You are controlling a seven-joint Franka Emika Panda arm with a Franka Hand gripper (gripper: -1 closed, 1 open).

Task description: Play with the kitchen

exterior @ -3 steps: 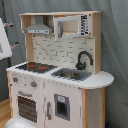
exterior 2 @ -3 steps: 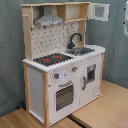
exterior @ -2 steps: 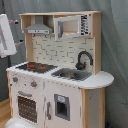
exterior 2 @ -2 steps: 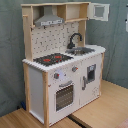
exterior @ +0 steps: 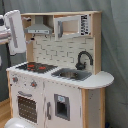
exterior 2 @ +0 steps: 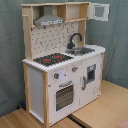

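First exterior view picks up the arm [exterior: 14,31] sliding in from the first exterior view's left, now close by the hood [exterior: 40,27]; play is barely starting. One kitchen [exterior: 60,75] stands centre, one tap [exterior: 84,58], one sink [exterior: 71,75], two red rings. Gripper state: open.

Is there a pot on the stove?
No, the black-and-red hob of the kitchen is bare in the second exterior view.
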